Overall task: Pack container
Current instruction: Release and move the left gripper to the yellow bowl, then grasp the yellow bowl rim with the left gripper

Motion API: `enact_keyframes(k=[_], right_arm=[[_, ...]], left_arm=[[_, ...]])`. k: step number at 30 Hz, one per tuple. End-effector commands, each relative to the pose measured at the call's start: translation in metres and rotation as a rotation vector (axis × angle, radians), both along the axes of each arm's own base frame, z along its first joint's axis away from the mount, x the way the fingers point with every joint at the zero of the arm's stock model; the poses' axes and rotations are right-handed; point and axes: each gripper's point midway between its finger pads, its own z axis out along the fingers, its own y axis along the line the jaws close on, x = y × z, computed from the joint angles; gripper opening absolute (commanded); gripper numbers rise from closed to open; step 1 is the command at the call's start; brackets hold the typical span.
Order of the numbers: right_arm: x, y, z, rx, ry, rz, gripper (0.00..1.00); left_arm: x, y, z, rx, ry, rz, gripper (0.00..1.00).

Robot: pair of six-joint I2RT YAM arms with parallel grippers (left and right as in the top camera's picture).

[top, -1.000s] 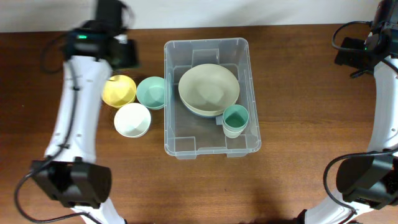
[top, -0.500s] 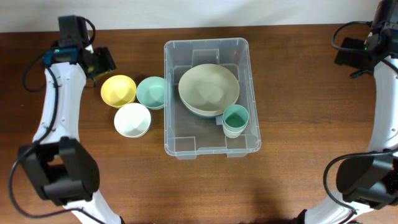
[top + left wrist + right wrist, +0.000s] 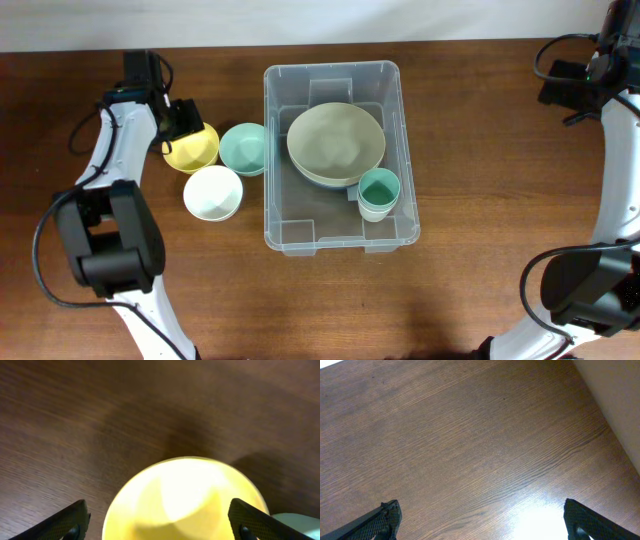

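1. Overhead view: the container (image 3: pixel 268 160) sits mid-table, already holding a beige bowl (image 3: pixel 336 145) and a green cup (image 3: pixel 378 192)
2. Left gripper (image 3: pixel 160 520) hangs over the yellow bowl (image 3: pixel 185 500), fingers spread wide, probably to straddle its rim for packing
3. Right gripper (image 3: pixel 482 520), fingers wide and holding nothing, is over the table (image 3: pixel 470 435), well apart from the container

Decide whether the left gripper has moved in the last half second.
Yes. The left gripper has shifted towards the yellow bowl: in the overhead view it was clear of the bowl, up and to the left, and is now over its far rim.
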Motion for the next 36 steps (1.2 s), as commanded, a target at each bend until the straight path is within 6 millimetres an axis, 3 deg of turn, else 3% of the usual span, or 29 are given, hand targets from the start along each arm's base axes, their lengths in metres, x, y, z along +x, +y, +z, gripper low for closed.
enact_keyframes(k=[1, 2, 11, 16, 22, 25, 32, 36], right_arm=[[0.000, 0.000, -0.001, 0.005, -0.001, -0.006, 0.99], [0.000, 0.000, -0.001, 0.005, -0.001, -0.006, 0.99], [0.000, 0.000, -0.001, 0.005, -0.001, -0.006, 0.99], [0.000, 0.000, -0.001, 0.005, -0.001, -0.006, 0.99], [0.000, 0.000, -0.001, 0.005, -0.001, -0.006, 0.99], [0.000, 0.000, -0.001, 0.005, -0.001, -0.006, 0.99], [0.000, 0.000, -0.001, 0.006, -0.002, -0.006, 0.99], [0.000, 0.000, -0.001, 0.005, -0.001, -0.006, 0.99]], left_arm=[[-0.006, 0.003, -0.018, -0.038, 0.040, 0.048, 0.89], [-0.008, 0.004, -0.020, -0.040, 0.047, 0.050, 0.84], [-0.026, 0.000, -0.034, -0.070, 0.121, 0.051, 0.72], [-0.032, -0.003, -0.043, -0.085, 0.140, 0.047, 0.70], [-0.032, -0.002, -0.049, -0.085, 0.140, 0.049, 0.61], [-0.031, -0.001, -0.052, -0.085, 0.132, 0.051, 0.45], [-0.032, -0.003, -0.060, -0.101, 0.131, 0.066, 0.43], [-0.031, -0.001, -0.059, -0.099, 0.123, 0.068, 0.21]])
